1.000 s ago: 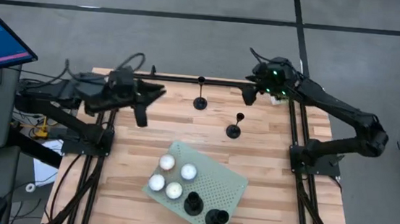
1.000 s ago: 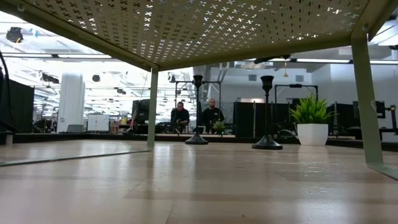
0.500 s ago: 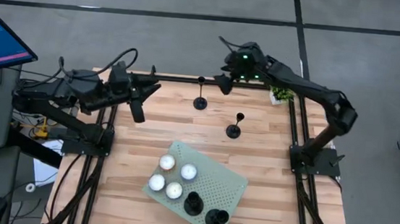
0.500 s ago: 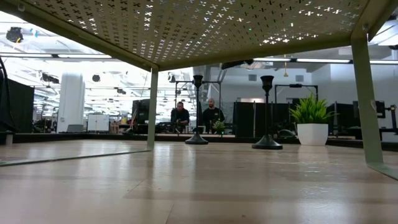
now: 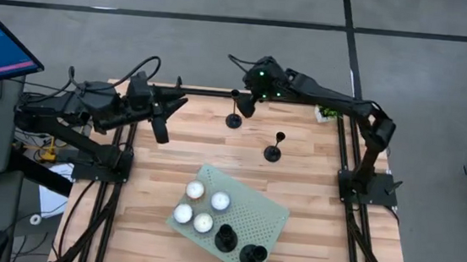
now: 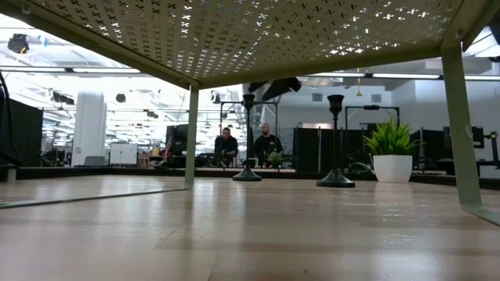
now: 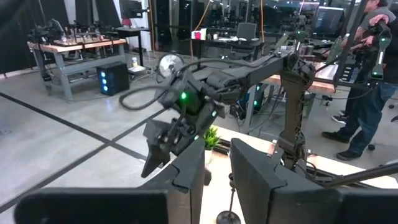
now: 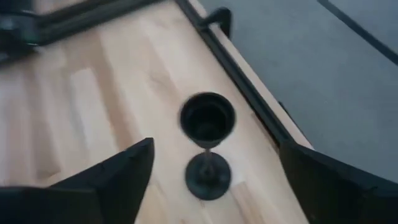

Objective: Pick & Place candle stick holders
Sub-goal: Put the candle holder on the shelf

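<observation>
Camera's basically sitting on the wooden counter, tucked under a pale green perforated stand that fills the top of the frame, with one leg left of center and another at the far right. Two black candle stick holders stand upright mid-frame: the left holder and, well apart from it, the right holder. A dark hand hangs just upper right of the left holder's cup. Behind them are a potted plant and two seated people.
</observation>
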Controlling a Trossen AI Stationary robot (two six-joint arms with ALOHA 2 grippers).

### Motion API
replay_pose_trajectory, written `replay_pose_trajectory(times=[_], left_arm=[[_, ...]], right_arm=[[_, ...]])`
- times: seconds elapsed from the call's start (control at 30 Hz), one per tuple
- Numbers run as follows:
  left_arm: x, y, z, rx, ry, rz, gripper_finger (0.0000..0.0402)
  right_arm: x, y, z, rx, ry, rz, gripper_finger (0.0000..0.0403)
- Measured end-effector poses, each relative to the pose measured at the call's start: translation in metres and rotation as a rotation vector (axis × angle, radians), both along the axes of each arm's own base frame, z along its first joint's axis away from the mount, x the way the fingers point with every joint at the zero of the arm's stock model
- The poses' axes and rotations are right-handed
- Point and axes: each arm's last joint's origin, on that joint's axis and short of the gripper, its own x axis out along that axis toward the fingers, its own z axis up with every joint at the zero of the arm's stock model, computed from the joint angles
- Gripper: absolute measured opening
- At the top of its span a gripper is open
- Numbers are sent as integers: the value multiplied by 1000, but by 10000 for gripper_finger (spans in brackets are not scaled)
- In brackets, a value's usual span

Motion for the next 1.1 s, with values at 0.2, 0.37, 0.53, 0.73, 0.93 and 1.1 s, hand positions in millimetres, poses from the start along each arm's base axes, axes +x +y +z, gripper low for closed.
replay_pose_trajectory(times=[0.2,0.37,0.53,0.73,0.93,1.1], left_arm=[[0,0,0,-3,-1,-1,77],[0,0,0,-3,0,-1,77],[3,-1,-1,0,6,-14,77],[3,-1,-1,1,5,-27,77],[3,-1,-1,1,5,-30,77],[3,-2,-1,3,5,-46,77]], right_arm=[[5,-1,-7,-25,21,-59,394],[8,-2,-2,-67,-22,-101,392],[9,-2,-1,-59,-46,-115,389],[19,-3,-15,-60,-29,-141,393],[24,1,-14,-85,-27,-147,389],[23,0,-14,-96,-16,-157,369]])
